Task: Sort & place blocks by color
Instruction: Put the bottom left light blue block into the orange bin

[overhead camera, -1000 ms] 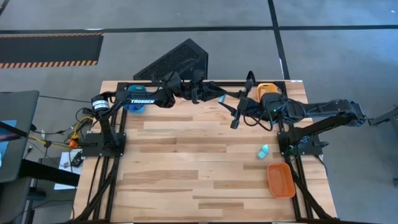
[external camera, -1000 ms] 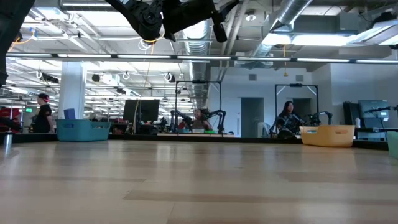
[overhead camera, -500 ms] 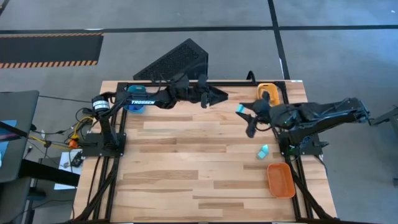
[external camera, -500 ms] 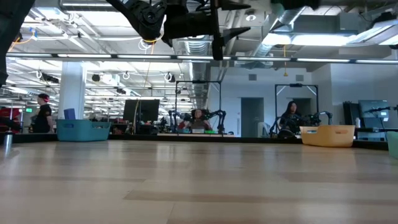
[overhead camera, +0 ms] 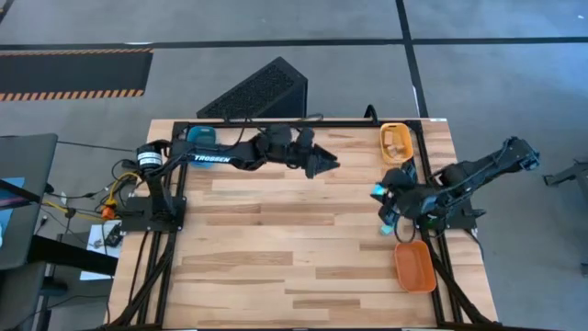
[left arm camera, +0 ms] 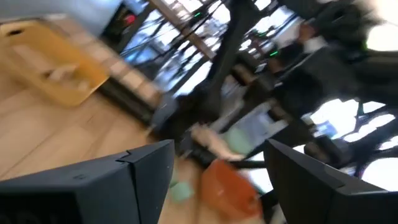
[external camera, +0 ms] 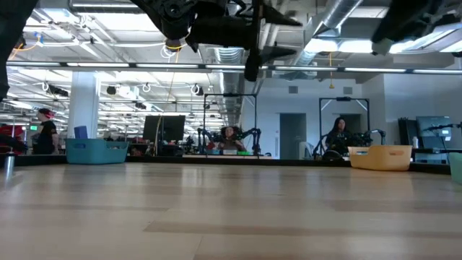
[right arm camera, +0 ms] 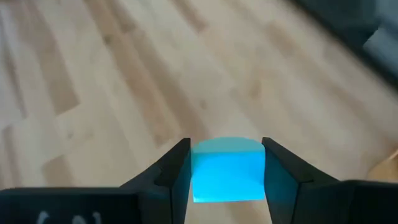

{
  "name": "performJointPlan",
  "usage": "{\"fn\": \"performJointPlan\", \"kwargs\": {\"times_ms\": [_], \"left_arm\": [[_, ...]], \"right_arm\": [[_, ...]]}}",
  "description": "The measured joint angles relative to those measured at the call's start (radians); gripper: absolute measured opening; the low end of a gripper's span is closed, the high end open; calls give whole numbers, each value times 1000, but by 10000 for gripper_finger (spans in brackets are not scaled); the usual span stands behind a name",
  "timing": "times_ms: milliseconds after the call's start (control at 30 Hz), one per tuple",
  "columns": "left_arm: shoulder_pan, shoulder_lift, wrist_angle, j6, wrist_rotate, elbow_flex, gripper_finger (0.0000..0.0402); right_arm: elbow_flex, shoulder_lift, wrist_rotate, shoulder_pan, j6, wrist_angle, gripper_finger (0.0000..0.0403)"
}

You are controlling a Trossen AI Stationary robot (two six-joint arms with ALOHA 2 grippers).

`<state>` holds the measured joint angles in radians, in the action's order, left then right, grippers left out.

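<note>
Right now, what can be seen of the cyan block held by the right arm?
The light cyan block is a small cube-like piece with smooth, matte faces and clean edges, plastic by the look of it. It sits squarely between the two dark fingers of the right end effector, which press on its opposite sides. It is lifted off the wooden table, touching nothing else. From above it shows near the table's right side, between the yellow-orange tray and the orange tray.
</note>
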<state>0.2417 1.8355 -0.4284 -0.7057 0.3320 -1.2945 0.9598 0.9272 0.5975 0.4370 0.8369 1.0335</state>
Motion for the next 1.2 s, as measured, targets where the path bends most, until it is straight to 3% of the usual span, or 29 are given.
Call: {"fn": "performJointPlan", "kwargs": {"times_ms": [267,433,700,1200], "left_arm": [[-54,0,104,116,-103,0,231],[-43,0,102,152,-111,0,231],[9,0,102,165,-95,0,231],[152,0,150,295,29,0,231]], "right_arm": [[-86,20,-147,172,393,79,163],[-130,59,-292,277,613,170,163],[-212,144,-439,433,867,165,163],[-217,295,-611,566,1108,146,164]]}}
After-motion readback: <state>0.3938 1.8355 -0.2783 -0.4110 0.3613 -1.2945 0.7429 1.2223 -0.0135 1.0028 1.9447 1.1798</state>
